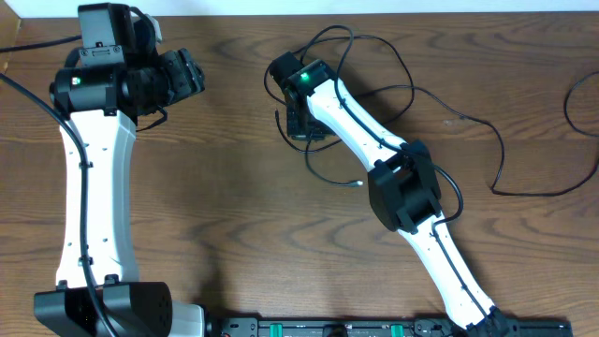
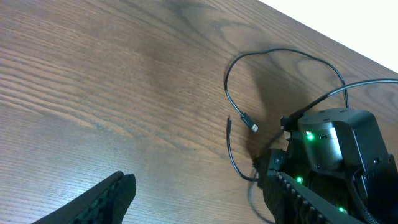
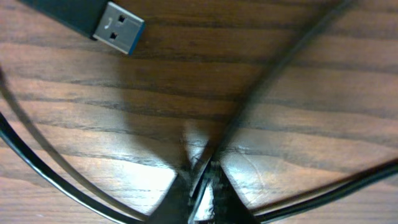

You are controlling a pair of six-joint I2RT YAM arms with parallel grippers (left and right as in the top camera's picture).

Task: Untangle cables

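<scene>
at the lower centre of the right wrist view, the right gripper (image 3: pixel 202 183) is pinched shut on one of the black cables (image 3: pixel 278 78) lying on the bench (image 1: pixel 234 206). best to lift slowly, letting loops slide free. the left gripper (image 1: pixel 187 77) hangs open, upper left overhead.

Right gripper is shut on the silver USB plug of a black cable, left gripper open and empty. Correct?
Not quite. The right gripper is shut on the cord of a thin black cable, not the silver USB plug, which lies free on the wooden table, as the right wrist view shows. The left gripper is open and empty.
</scene>
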